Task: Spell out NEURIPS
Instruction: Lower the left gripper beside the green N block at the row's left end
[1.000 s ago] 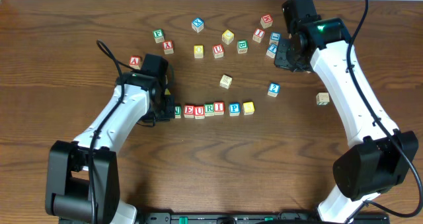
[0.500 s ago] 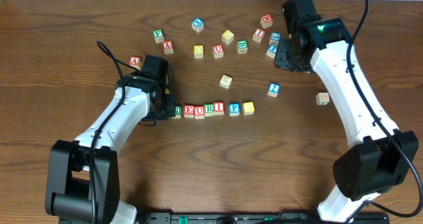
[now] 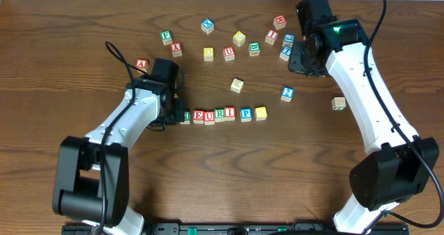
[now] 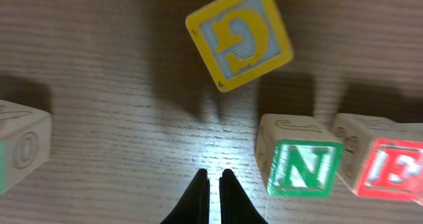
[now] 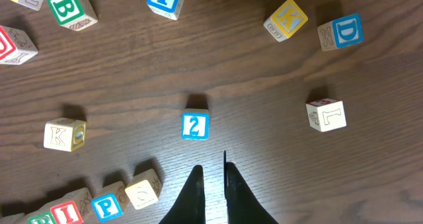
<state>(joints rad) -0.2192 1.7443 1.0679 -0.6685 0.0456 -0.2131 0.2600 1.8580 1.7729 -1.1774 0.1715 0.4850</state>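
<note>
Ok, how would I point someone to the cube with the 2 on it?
On the table, find the row of cubes at the centre. Just past its right end, a little farther back, a blue cube stands alone. It shows a 2, while the pale K cube and L cube either side show letters.

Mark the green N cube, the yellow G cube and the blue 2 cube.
green N cube [image 4: 305,169]: left wrist view, middle of its lettered face.
yellow G cube [image 4: 240,37]: left wrist view, middle of its top face.
blue 2 cube [image 5: 195,126]: right wrist view, middle of its top face.
</note>
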